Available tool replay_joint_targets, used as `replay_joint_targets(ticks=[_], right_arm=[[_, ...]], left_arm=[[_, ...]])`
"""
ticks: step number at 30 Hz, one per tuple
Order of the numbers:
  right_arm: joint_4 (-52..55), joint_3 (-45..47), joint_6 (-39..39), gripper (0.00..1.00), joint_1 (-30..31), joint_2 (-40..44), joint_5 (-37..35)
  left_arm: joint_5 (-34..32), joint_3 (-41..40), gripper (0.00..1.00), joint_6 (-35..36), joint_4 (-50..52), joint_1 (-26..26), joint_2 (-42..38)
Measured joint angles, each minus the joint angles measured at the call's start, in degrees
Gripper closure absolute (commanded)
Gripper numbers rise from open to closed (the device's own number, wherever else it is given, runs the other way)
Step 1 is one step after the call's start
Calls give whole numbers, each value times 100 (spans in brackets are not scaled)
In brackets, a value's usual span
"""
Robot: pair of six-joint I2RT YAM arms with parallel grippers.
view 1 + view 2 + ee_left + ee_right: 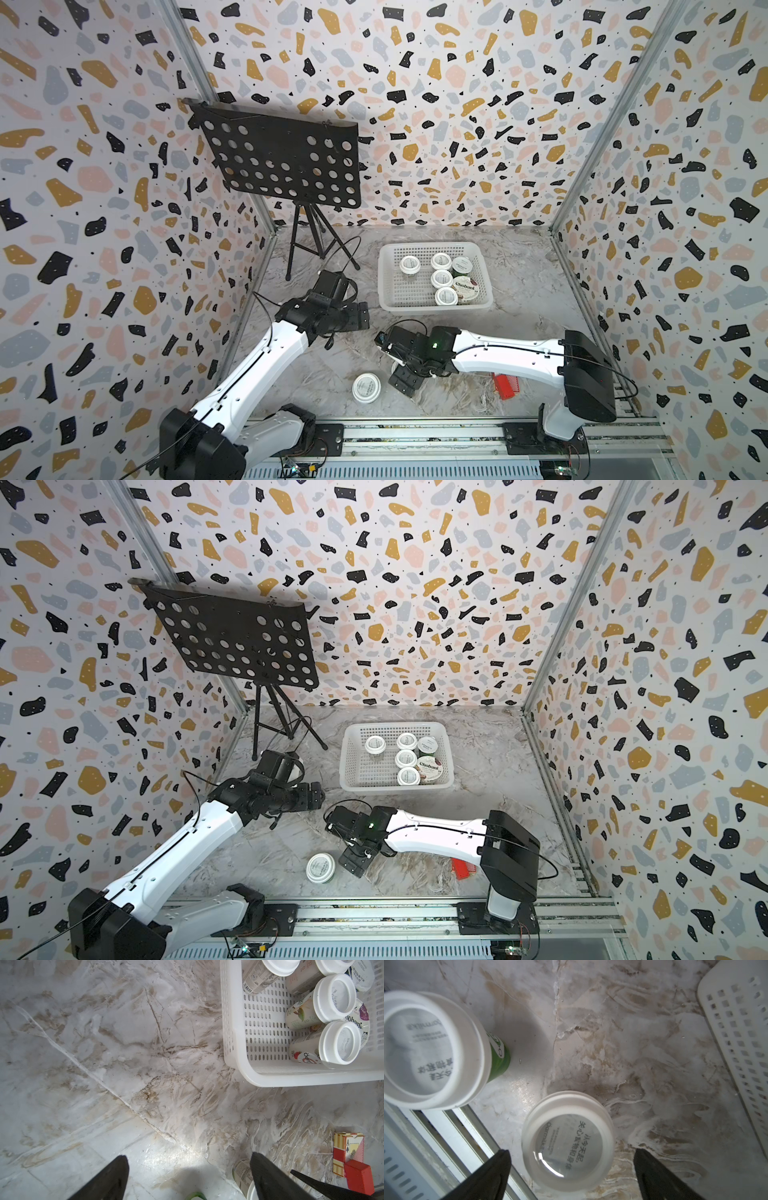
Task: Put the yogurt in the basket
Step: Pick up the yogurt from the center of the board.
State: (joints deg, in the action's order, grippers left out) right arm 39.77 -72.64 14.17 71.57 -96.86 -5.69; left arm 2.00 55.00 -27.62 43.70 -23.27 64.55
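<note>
yogurt is split two ways. six cups sit in the basket (434, 306) toward the worktop's back edge, most of them crowded against its right wall, the chobani cup (465, 286) among them. two more stand outside it, near the front edge.

both top views give you the green-sided cup (366, 387) plainly, upright and alone, but the other one is almost wholly hidden beneath the right gripper (401, 380). your right wrist view fills that in: the white cup (568, 1140) stands upright between the fingers (496, 1174), which are spread wide and clear of it on both sides, gripping nothing. the green-sided cup is just beside it, toward the front rail.

the left gripper (361, 316) hovers off the basket's front left corner. its jaws are hard to read from above, but the left wrist view shows its fingers (112, 1178) wide apart over bare marble, holding nothing. that view also shows you the ace printed on the red card box (349, 1155), which from above is half covered by the right arm.
</note>
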Motion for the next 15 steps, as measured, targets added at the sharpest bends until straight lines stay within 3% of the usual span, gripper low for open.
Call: replay_joint_targets(ticks=[8,15], right_arm=[[-63,0,-4,1,0,-256,-4],[-101,-4,-20,8,0,-413,2]], left_arm=[[-2,0,5,-2,0,0,-2],[-2,0,5,-2,0,2,-4]])
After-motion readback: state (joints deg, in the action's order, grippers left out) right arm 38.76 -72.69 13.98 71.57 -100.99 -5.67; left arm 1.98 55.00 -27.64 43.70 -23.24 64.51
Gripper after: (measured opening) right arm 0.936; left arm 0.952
